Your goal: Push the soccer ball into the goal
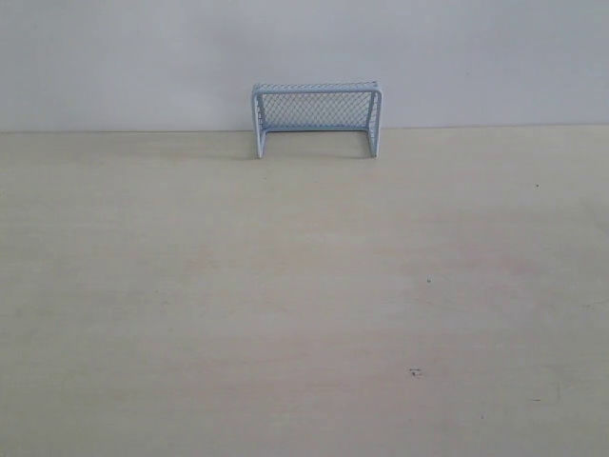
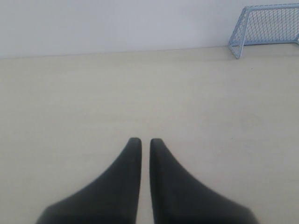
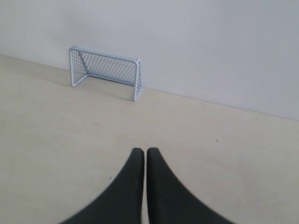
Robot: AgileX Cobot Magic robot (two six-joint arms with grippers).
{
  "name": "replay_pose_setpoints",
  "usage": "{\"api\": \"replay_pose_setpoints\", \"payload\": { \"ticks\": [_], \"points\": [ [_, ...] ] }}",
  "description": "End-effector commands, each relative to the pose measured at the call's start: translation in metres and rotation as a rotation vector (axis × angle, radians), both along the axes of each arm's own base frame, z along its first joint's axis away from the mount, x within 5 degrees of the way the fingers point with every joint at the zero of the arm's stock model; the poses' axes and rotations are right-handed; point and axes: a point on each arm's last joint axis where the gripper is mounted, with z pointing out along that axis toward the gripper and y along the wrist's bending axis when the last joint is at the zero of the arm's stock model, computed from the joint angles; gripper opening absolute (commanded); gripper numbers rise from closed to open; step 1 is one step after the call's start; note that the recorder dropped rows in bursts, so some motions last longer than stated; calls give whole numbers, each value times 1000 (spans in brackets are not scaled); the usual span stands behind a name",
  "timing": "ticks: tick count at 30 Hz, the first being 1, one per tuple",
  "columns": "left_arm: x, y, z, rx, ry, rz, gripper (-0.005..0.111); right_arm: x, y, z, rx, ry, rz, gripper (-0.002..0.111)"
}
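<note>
Mostly the scene is a plain pale wall (image 1: 114, 57) rising behind a wide, light wood-grain tabletop (image 1: 285, 314), which fills the greater part of the exterior view.

At the far edge of the tabletop, where it meets the wall, stands the goal (image 1: 317, 116). It is upright, with its back close against the wall and its open mouth facing out over the tabletop, roughly in the middle of the exterior view. Its frame is pale blue-white and fine mesh netting covers the back, top and sides. A soft shadow lies on the tabletop beside its posts.

The left end effector (image 2: 145, 141) hangs over bare tabletop, well apart from the goal (image 2: 266, 25). Its two dark fingers (image 2: 117, 186) are drawn in to a narrow slit with nothing between them.

The right end effector (image 3: 145, 151) also sits over bare tabletop, well apart from the goal (image 3: 106, 70), whose mouth it sees at an angle. Its dark fingers (image 3: 168, 196) are almost touching at the tips, leaving only a thin line of tabletop between them, and they hold nothing.

A few tiny dark specks (image 1: 415, 371) dot the tabletop on the right of the exterior view.
</note>
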Motion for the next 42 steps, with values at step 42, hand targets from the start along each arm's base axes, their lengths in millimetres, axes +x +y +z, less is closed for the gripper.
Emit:
{"api": "replay_pose_setpoints", "payload": {
  "ticks": [42],
  "points": [
    [0,0,3,-15,-19,7,6,-9,-12,-82,183,-47,-201,0]
  ]
}}
